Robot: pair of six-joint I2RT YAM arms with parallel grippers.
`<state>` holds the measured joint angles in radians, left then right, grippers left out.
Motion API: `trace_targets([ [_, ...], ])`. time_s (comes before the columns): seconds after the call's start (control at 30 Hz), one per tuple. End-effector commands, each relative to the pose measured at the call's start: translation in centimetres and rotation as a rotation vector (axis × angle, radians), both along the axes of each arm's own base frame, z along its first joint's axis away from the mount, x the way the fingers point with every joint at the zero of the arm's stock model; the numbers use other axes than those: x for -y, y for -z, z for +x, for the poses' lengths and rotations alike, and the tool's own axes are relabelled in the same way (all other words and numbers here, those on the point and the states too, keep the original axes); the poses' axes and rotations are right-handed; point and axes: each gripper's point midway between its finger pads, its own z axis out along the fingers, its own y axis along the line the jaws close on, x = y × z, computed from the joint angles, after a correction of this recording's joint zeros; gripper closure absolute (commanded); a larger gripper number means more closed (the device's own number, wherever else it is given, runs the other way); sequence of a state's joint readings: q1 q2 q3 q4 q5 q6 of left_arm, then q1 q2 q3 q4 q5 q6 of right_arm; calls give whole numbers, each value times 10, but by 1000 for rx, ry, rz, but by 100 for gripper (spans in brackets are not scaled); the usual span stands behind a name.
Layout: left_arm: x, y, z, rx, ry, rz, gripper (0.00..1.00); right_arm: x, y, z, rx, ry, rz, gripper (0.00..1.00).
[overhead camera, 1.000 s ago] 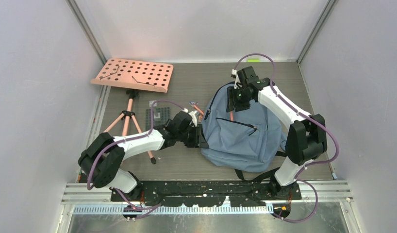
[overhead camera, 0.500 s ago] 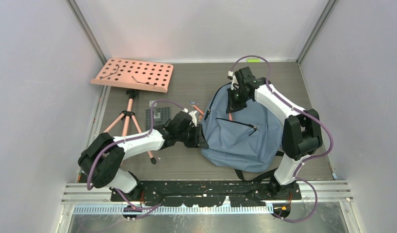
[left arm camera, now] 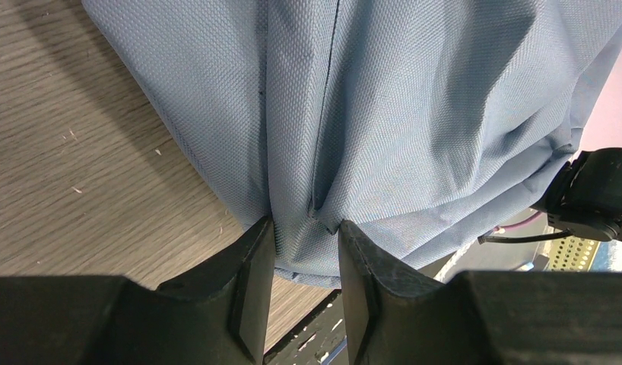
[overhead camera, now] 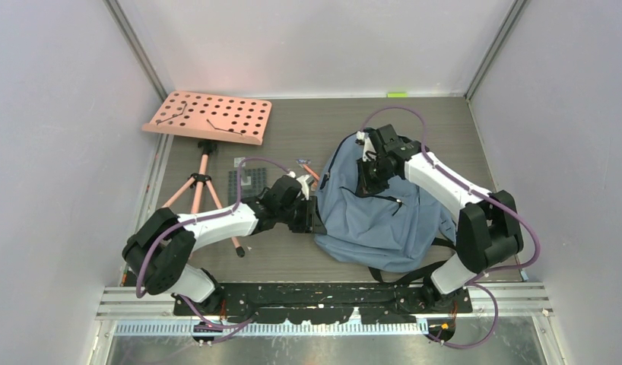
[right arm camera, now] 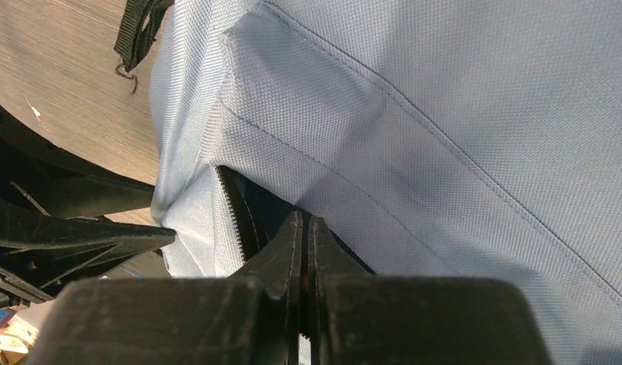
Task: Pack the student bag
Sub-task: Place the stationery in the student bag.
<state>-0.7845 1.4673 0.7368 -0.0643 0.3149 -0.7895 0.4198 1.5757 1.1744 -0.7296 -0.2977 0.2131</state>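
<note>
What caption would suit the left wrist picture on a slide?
Left gripper pinching a fold of the student bag on the wooden table.

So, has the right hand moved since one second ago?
Yes. In the top view the right hand has moved down the picture, away from the green mark at the far edge.

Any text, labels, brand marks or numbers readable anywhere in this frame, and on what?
None can be read.
The student bag shows plain fabric, no logo, in all three views.
The small dark sheet beside the tripod stand has a pale patch, too small to read.
</note>
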Motion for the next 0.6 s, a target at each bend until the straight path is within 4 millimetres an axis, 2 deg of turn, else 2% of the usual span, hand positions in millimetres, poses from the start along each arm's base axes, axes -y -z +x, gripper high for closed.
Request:
trace_targets([
  [0.0, 7, -25, 14, 84, -2, -42, 63, -2, -18, -16, -5, -13, 24, 94],
  [0.07, 6, -26, 14, 91, -2, -40, 63, -2, -28, -12, 20, -5, 24, 85],
  [0.1, 6, -27, 15, 97, -1, -36, 63, -3, -34, -8, 36, 2, 29, 75],
  [0.13, 6, -29, 15, 104, 3, -34, 61, -2, -39, -7, 50, 8, 28, 70],
  [0.17, 5, -31, 16, 112, 5, -28, 60, -3, -45, -3, 67, 16, 33, 62],
  [0.3, -1, -38, 20, 153, 10, 10, 47, 3, -68, 8, 142, 62, 16, 42],
  [0.47, -15, -54, 27, 232, 2, 66, 29, 12, -101, 16, 241, 111, 7, 31],
  [0.57, -25, -62, 34, 268, -12, 93, 23, 24, -113, 19, 290, 159, -33, 29],
])
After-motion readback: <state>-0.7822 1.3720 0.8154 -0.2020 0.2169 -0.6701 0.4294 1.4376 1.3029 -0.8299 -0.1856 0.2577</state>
